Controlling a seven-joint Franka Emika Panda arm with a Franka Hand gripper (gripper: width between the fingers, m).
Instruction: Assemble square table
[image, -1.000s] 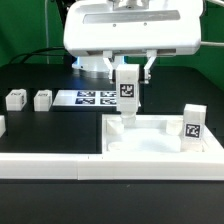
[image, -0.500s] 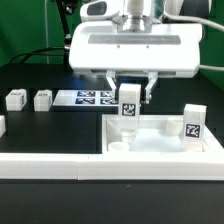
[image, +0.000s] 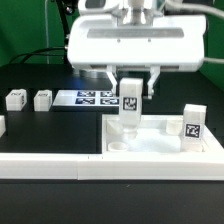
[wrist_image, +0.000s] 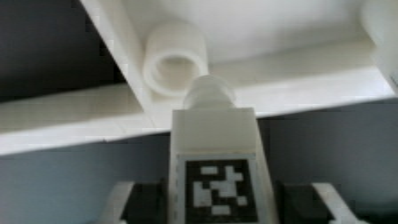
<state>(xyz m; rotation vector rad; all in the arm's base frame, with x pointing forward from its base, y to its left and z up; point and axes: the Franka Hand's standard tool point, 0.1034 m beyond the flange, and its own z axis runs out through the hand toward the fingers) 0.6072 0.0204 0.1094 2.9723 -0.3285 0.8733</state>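
My gripper (image: 131, 88) is shut on a white leg post (image: 130, 108) and holds it upright, its black-and-white tag facing the exterior camera. The post hangs over the square table (image: 160, 148), a white rimmed slab, toward its corner on the exterior view's left. In the wrist view the post (wrist_image: 217, 140) runs out from between the fingers (wrist_image: 125, 200), its tip pointing at a round corner hole (wrist_image: 173, 68) in the slab (wrist_image: 302, 95). Whether the tip touches the slab I cannot tell. A second tagged leg post (image: 193, 122) stands at the slab's end on the exterior view's right.
Two small white leg posts (image: 15, 99) (image: 42, 99) lie on the black table at the exterior view's left. The marker board (image: 88, 98) lies behind the slab. A long white rail (image: 50, 166) runs along the front, below the slab.
The gripper has come down with the leg post, bringing its lower end close to the slab's corner. Over the last half second it has hardly moved.
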